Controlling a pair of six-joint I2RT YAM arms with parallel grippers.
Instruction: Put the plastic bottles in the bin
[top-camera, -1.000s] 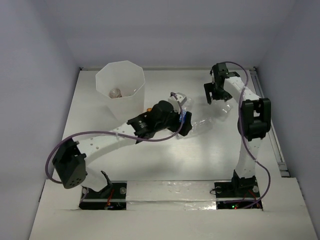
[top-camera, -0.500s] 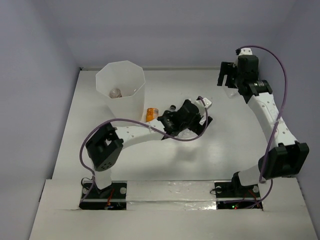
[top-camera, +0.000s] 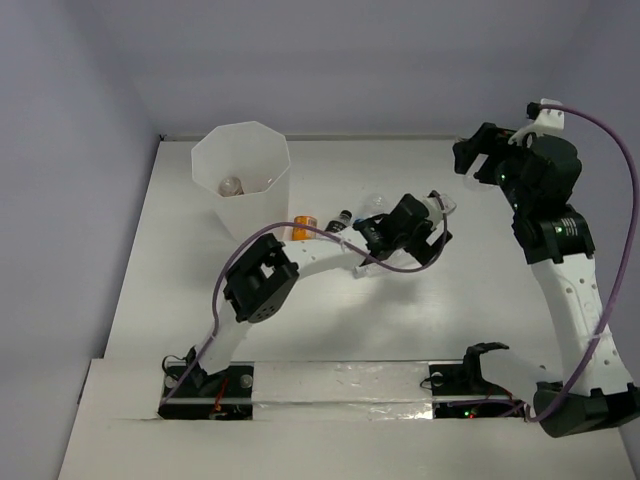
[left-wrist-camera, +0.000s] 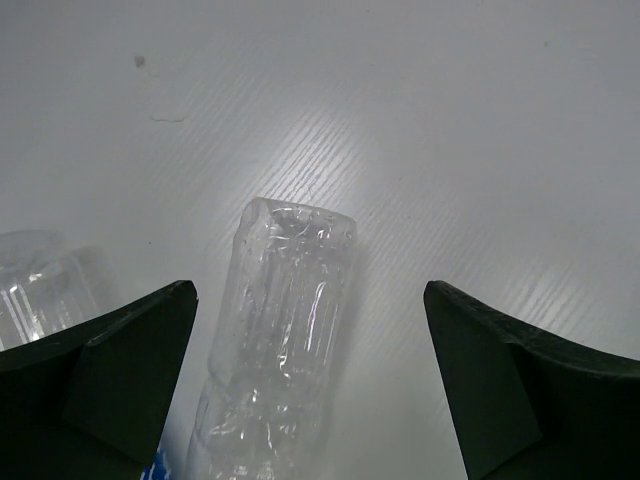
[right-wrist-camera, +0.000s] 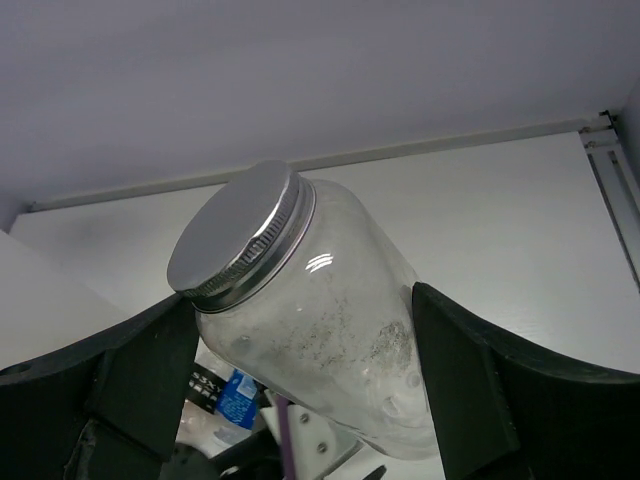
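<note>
1. Left wrist view: the left gripper is wide apart, holding nothing; the long clear bottle lies on the white table between its two fingers, with free space on each side; the flat end of the bottle points away from the gripper.
2. Just outside the finger on the left of this view lies a second clear bottle, only partly seen.
3. From the top camera, the orange bottle and the black-capped bottle lie to the left of the left gripper, close beside its forearm.
4. Farther to the left of it stands the bin, upright; a small rounded item lies inside, too small to tell more.
5. Farthest, on the right, the right gripper is lifted above the table; it holds the squat clear bottle between both fingers; the bottle is tilted, with its silver lid turned up and away from the gripper.
</note>
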